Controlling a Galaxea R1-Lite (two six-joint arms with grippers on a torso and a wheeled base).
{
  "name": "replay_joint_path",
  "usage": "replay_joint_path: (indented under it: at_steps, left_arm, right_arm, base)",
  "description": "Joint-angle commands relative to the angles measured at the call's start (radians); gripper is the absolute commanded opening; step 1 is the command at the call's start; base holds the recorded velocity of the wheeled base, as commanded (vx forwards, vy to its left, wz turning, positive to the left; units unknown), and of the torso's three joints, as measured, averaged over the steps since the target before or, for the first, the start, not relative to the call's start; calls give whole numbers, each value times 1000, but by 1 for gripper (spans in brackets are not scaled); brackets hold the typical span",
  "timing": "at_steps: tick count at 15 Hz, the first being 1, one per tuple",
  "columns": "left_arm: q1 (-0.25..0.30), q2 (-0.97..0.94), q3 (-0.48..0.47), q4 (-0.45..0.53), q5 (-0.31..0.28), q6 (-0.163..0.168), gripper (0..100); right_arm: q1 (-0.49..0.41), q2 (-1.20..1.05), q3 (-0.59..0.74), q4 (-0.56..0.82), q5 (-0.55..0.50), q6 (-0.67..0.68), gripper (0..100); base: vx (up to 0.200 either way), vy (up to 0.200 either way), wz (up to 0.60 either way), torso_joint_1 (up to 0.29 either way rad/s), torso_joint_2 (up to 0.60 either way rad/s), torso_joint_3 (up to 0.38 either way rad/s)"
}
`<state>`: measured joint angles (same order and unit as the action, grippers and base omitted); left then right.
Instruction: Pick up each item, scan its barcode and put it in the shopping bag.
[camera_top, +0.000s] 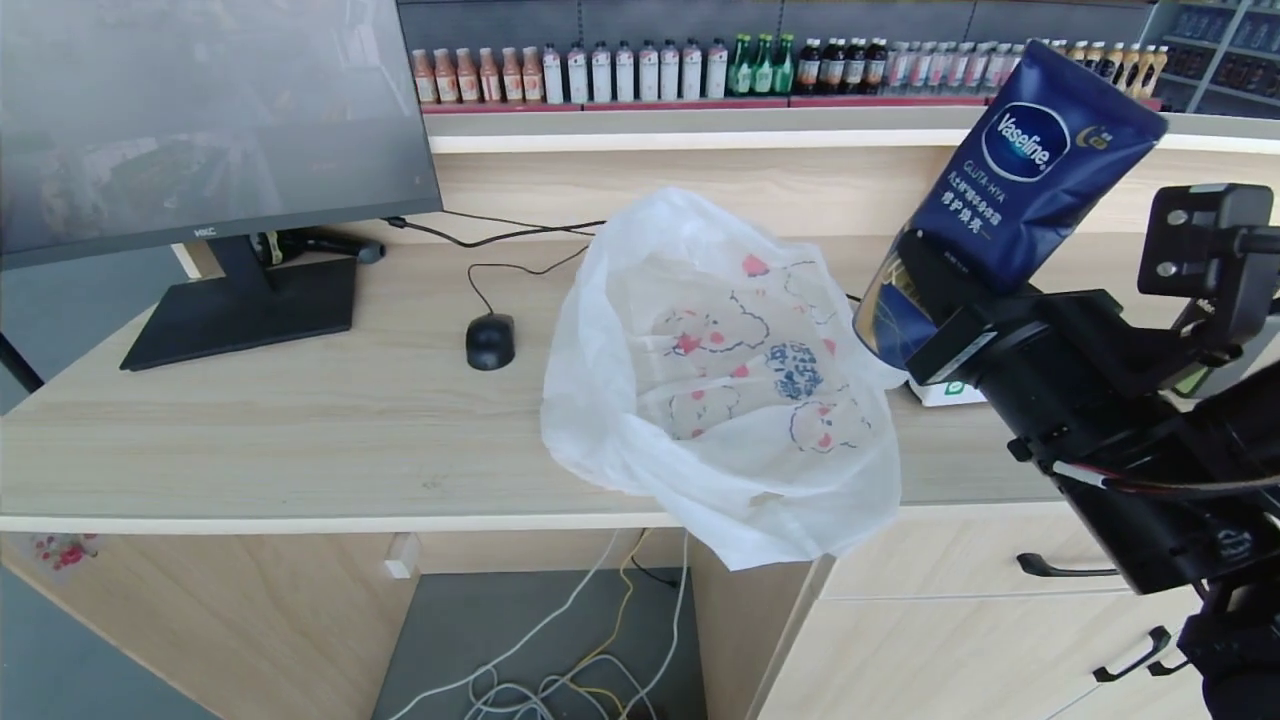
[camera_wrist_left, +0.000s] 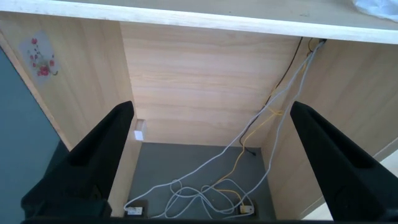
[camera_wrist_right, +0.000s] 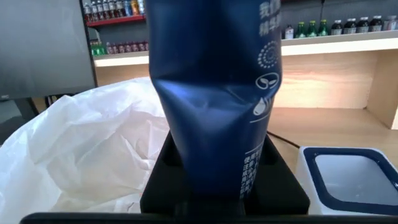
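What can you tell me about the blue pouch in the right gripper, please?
The blue pouch is a soft, glossy dark-blue pack with white print and an oval logo. The right gripper is shut on its creased lower end, holding it in the air, top tilted up and to the right, beside the white shopping bag and above the counter. Whether it brushes the bag is unclear.

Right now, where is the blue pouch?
In the head view the blue pouch is held up in the right hand, on the robot's right, just beside the white shopping bag.
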<state>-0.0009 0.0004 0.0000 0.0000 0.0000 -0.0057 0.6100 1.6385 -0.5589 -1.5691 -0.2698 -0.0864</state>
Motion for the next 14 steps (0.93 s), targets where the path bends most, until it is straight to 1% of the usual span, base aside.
replay_joint_path:
  at_steps: [1,3,8,11,14]
  left_arm:
    - [1,0,0,0,0,0,100]
    - [-1,0,0,0,0,3,100]
    - [-1,0,0,0,0,3,100]
    - [1,0,0,0,0,3,100]
    - [1,0,0,0,0,3,100]
  right_arm:
    - [-1,-19,5,-2,0,-1,0]
    - [-1,-28,33,-2,0,-1,0]
    - [-1,-59,54,-2,0,-6,0]
    - [-1,-80,97,-2,0,-10,0]
    - [2,-72,86,-2,0,-9,0]
  base:
    - [0,200,0,-2,2,2]
    - [0,200,0,0,2,-5]
    - [0,0,0,0,0,0]
    - [0,0,0,0,0,0]
    - [0,0,0,0,0,0]
